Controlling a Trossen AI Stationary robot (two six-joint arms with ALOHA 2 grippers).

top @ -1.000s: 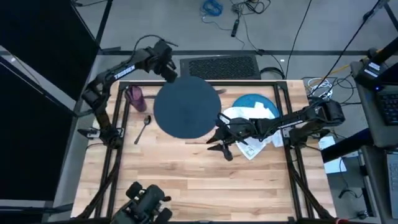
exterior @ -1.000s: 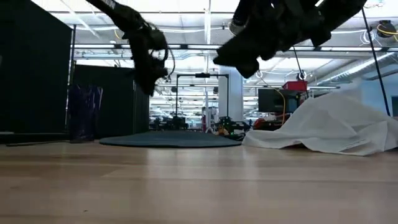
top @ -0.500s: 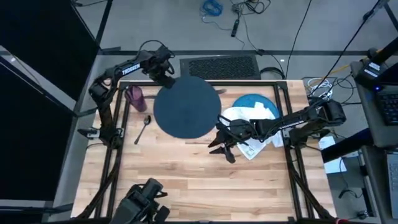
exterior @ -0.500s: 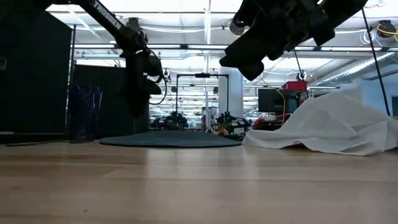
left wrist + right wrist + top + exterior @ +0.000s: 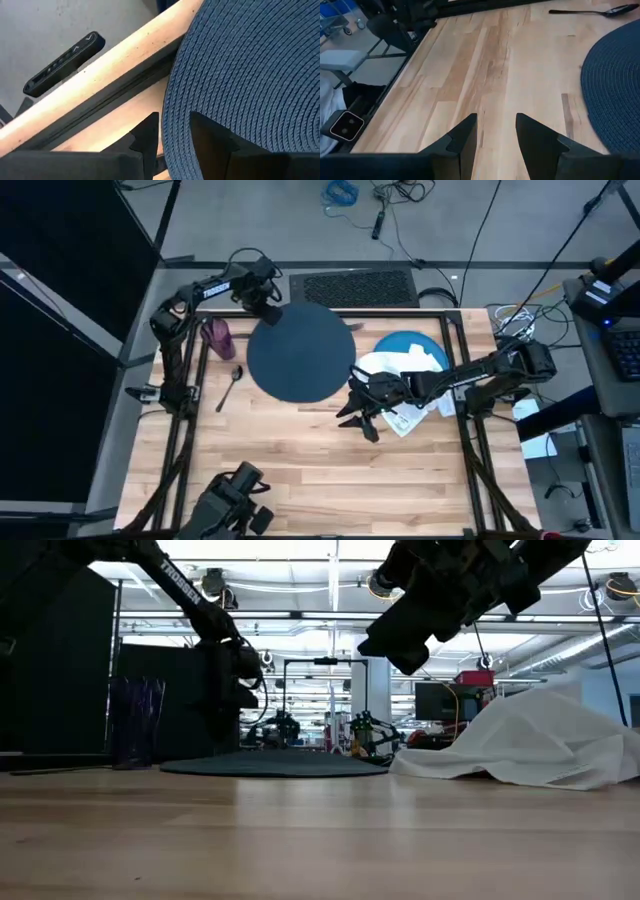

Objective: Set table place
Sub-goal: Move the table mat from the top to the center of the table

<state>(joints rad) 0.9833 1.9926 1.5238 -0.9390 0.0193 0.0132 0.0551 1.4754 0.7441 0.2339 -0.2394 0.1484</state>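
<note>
- Left gripper point(image 5: 268, 300) hung at the far left rim of the mat point(image 5: 300, 352), by the table's point(image 5: 300, 450) far edge.
- In the left wrist view, fingers point(image 5: 147, 135) stood narrowly parted, the mat's rim point(image 5: 176, 135) lying in the gap between them; whether clamped or merely straddling, could not tell.
- Mat lay flat on the far middle of the table.
- Right gripper point(image 5: 352, 416) hovered above bare wood just off the mat's near right rim, fingers point(image 5: 465, 137) moderately spread, holding nothing.
- Napkin point(image 5: 405, 395) lay crumpled under the right arm, overlapping the plate point(image 5: 412, 345), right of the mat.
- Cup point(image 5: 216, 335) lay left of the mat, spoon point(image 5: 231, 385) just nearer, both apart from the left gripper.
</note>
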